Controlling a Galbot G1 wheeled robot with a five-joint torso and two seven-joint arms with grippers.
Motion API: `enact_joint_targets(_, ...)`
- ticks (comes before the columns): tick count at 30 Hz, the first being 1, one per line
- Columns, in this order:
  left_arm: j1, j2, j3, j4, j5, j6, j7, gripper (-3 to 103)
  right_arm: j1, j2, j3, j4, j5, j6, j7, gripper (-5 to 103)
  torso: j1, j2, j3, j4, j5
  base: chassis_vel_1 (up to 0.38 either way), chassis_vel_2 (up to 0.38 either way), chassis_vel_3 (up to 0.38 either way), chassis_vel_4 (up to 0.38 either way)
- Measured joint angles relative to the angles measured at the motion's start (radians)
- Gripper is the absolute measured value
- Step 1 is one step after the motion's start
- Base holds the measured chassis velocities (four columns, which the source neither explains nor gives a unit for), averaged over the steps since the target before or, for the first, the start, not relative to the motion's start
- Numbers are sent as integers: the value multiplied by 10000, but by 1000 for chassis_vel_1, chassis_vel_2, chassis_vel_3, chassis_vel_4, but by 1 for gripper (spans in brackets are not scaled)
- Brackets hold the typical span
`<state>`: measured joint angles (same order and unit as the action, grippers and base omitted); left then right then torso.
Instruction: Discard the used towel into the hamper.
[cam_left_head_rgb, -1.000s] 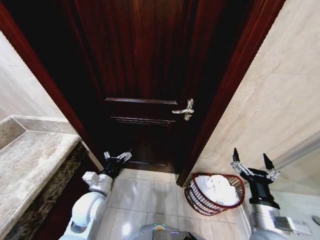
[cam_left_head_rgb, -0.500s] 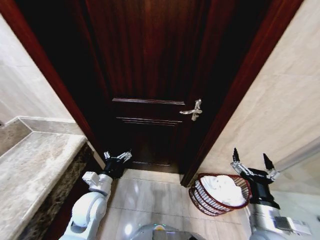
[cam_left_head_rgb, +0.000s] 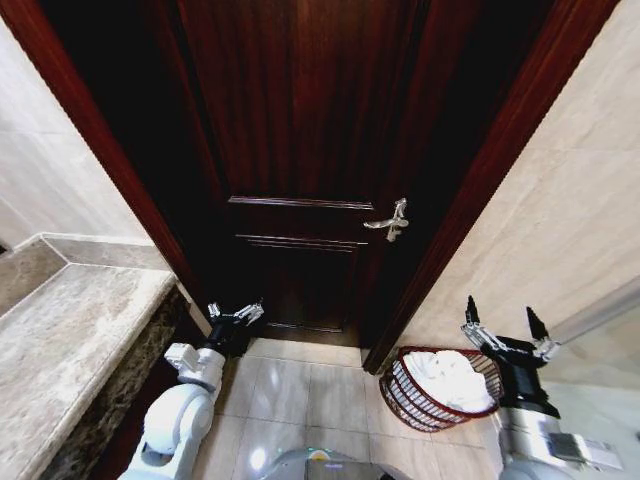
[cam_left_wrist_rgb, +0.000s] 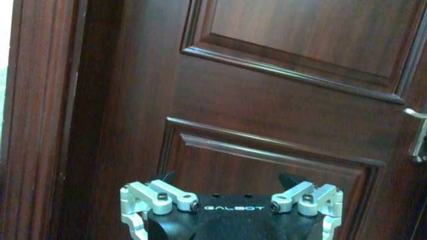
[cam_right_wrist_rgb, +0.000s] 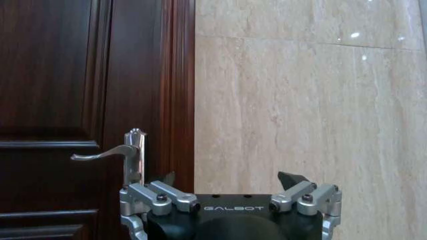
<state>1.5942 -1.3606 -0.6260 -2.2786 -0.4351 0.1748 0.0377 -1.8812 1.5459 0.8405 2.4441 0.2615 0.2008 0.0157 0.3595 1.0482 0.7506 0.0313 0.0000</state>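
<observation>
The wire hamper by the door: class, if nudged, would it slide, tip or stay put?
The hamper is open wire lattice, so probably light and likely to slide on the glossy floor tiles. It tapers downward with the white towel piled at its top, so it may tip.

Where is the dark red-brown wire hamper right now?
In the head view, the dark red-brown wire hamper sits on the tiled floor at lower right, beside the door frame, just left of the right gripper.

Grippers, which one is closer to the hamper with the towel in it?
The right gripper, open, right beside the hamper holding the white towel. The left gripper, also open, is over by the door.
</observation>
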Motion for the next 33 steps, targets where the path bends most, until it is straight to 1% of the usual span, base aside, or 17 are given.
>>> enact_joint_targets(11, -3, 0, 0, 0, 0, 0, 0, 100, 0, 0, 0, 0, 0, 0, 0, 100, 3, 0, 1, -1, 0, 5, -6, -2, 2)
enact_joint_targets(16, -3, 0, 0, 0, 0, 0, 0, 100, 0, 0, -1, 0, 0, 0, 0, 100, 3, 0, 1, -1, 0, 92, -103, -98, 109)
enact_joint_targets(24, 1, 0, 0, 0, 0, 0, 0, 100, 0, 0, -1, 0, 0, 0, 0, 100, 1, 2, 1, 1, 0, 203, -193, -200, 189)
enact_joint_targets(28, 3, 0, 1, 0, 0, 0, 1, 100, 0, 0, -1, -1, 0, 0, 0, 100, -2, 3, 0, -3, 2, 232, -230, -263, 227)
enact_joint_targets(30, 2, 0, 1, 0, 0, 0, 0, 100, 0, 0, -2, 0, 0, -1, 0, 100, -2, 3, -1, -1, -3, 232, -239, -237, 239)
enact_joint_targets(33, 5, 0, 1, 0, 0, 0, 0, 100, 0, 0, -2, 0, 0, 0, 0, 100, 0, 3, 0, 0, 2, 259, -226, -211, 262)
